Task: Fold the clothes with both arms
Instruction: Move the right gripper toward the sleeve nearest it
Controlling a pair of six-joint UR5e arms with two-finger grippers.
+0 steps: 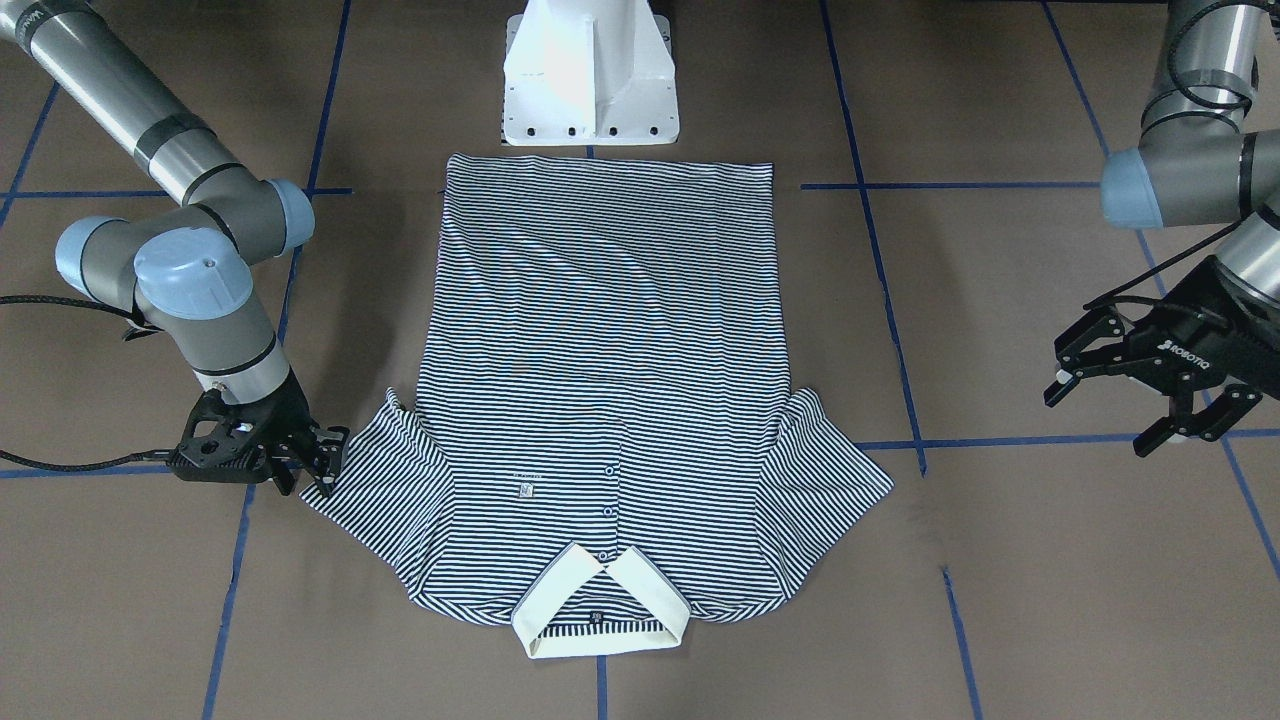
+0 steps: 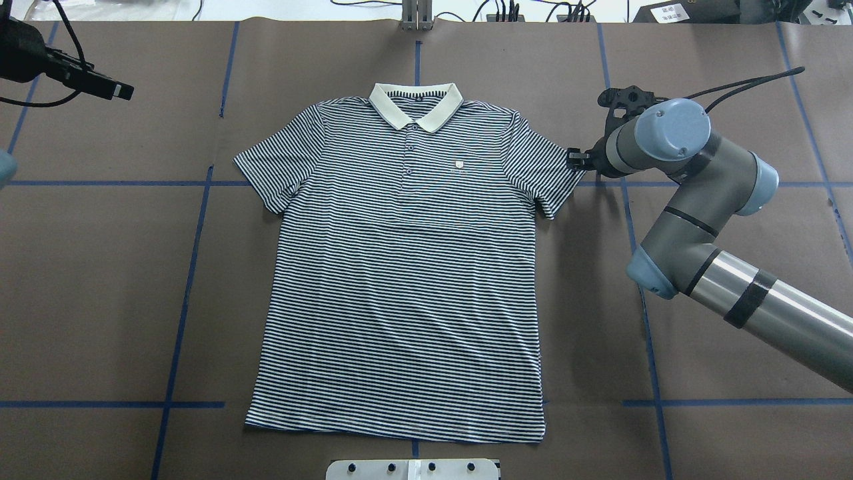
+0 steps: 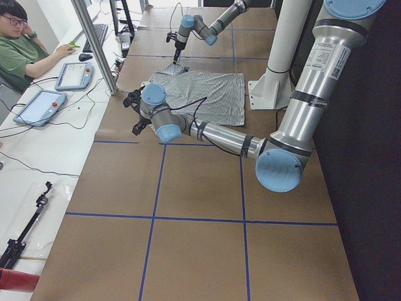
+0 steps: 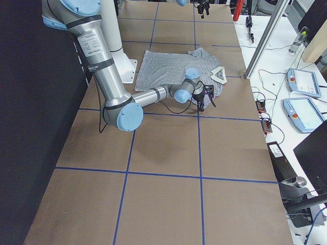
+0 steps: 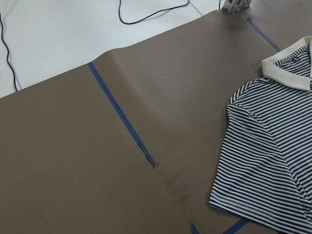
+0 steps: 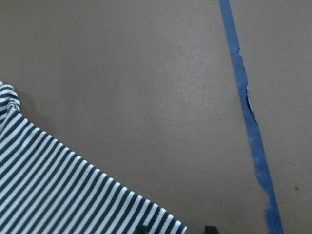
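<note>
Exterior front-facing view: at left, the right gripper (image 1: 325,462) sat low by a sleeve corner of the polo shirt (image 1: 600,350), jaws apart, nothing pinched. Shirt lay flat mid-frame, collar at the bottom. Left gripper (image 1: 1105,415) hovered wide open, far right. Looked like sleeve-grab time, so next it'd need to pinch that corner.

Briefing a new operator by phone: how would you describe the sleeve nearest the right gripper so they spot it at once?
Find the striped polo shirt flat on the table, cream collar away from the robot. The sleeve is on the robot's right; unlike the other sleeve, it has the right gripper at its cuff.
</note>
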